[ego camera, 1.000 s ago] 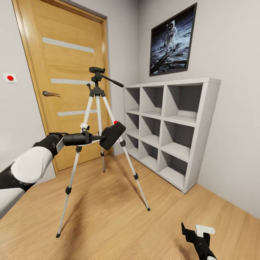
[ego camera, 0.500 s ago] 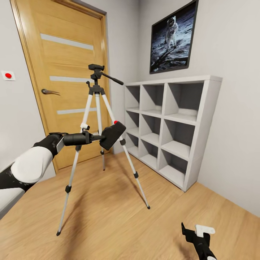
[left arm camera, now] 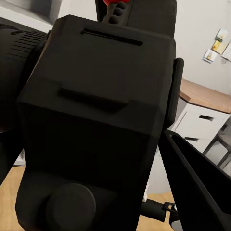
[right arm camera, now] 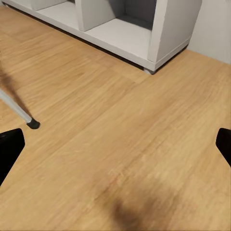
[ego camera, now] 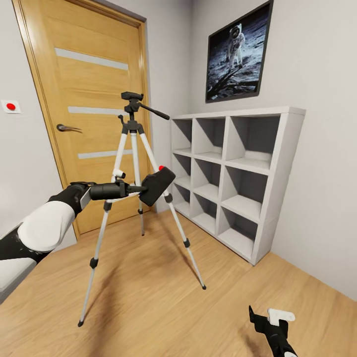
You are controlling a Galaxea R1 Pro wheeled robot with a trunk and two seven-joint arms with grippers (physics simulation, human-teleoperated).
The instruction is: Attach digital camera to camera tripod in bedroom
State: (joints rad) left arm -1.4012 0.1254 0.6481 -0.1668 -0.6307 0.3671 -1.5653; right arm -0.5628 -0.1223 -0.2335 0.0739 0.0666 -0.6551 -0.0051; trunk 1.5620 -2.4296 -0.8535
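Holding: the left hand (ego camera: 140,189) is clamped on the digital camera (ego camera: 156,186), which sticks out past its fingertips, tilted, in front of the camera tripod (ego camera: 133,148).
Camera position: at the height of the tripod's mid legs, well below the black tripod head (ego camera: 132,97); its red button (ego camera: 161,168) sits on the upper edge.
Left wrist view: the digital camera (left arm camera: 96,125) sits right before the lens as a black box, with one dark finger (left arm camera: 197,183) beside it.
Tripod: standing upright on the wood plank floor (ego camera: 148,307), three silver-white legs spread, pan handle (ego camera: 153,110) pointing toward the white cube shelving (ego camera: 233,173).
Right hand: the right hand (ego camera: 271,317) hangs low near the floor, well apart from the tripod and camera; its fingers are spread wide with nothing between them.
Right wrist view: one tripod foot (right arm camera: 32,124) rests on the floor (right arm camera: 115,144), and the shelving base (right arm camera: 106,36) lies beyond it.
Room: oak door (ego camera: 84,99) with grey stripes behind the tripod, astronaut picture (ego camera: 238,49) above the shelving.
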